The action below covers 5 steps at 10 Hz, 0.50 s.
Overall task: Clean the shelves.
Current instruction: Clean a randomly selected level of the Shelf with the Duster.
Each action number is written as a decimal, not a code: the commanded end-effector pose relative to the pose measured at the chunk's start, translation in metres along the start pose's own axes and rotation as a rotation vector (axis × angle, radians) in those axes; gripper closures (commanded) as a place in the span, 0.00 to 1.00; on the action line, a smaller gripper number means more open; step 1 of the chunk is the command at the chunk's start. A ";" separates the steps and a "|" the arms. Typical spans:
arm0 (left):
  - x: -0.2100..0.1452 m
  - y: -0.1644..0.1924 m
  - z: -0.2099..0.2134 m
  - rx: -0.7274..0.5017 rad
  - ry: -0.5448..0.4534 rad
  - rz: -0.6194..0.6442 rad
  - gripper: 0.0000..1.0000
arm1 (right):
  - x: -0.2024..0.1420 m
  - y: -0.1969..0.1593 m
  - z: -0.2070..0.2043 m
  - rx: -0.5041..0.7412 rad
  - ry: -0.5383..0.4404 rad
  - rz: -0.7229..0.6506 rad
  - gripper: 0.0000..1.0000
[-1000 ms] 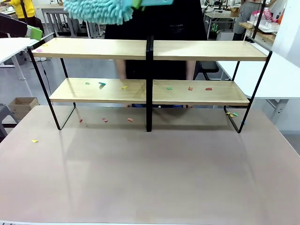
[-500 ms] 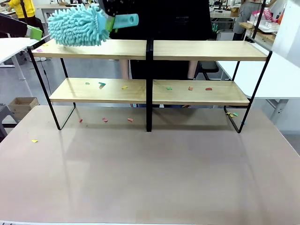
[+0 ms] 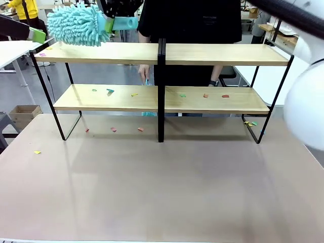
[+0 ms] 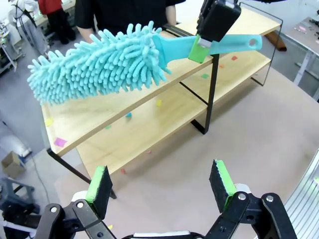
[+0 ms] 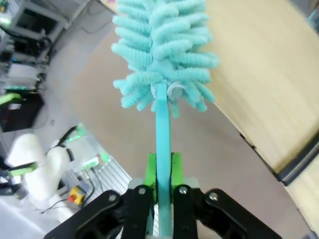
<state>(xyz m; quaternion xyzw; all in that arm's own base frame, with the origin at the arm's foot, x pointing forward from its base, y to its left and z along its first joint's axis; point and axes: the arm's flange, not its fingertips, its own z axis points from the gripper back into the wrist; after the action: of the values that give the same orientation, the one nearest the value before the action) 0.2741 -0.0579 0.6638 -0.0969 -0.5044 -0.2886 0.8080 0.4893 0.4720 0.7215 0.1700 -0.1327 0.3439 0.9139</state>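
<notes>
Grasps the turquoise chenille duster (image 3: pixel 76 24) by its handle with the right tool (image 5: pixel 162 169), green pads clenched on it. Holds the fluffy head just over the left end of the top board of the shelves (image 3: pixel 217 54), set at the far side of the desk (image 3: pixel 162 192) before a person (image 3: pixel 192 20) in black. Hangs the left tool (image 4: pixel 160 179) released, fingers wide apart, above the desk. Coloured paper scraps (image 3: pixel 183 94) on the lower boards and beneath.

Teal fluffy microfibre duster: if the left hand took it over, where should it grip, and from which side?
On the teal fluffy microfibre duster, probably the bare plastic handle end, past where the right hand clamps it beside the head. Come from that free end, with the open left hand closing across the flat faces. The soft head offers nothing rigid.
</notes>
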 end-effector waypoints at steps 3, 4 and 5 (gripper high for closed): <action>-0.001 0.001 0.000 -0.011 -0.005 -0.005 0.00 | 0.072 0.008 0.007 -0.009 0.009 0.026 0.88; -0.001 0.001 0.000 -0.011 -0.005 -0.005 0.00 | 0.072 0.009 0.006 -0.016 0.026 0.034 0.88; -0.001 0.001 0.000 -0.011 -0.005 -0.005 0.00 | 0.071 0.009 0.004 -0.005 0.051 0.053 0.88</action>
<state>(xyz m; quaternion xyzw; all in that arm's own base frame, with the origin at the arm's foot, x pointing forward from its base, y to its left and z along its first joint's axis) 0.2740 -0.0579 0.6639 -0.0969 -0.5044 -0.2886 0.8080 0.4933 0.4817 0.7036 0.1559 -0.1270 0.3524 0.9140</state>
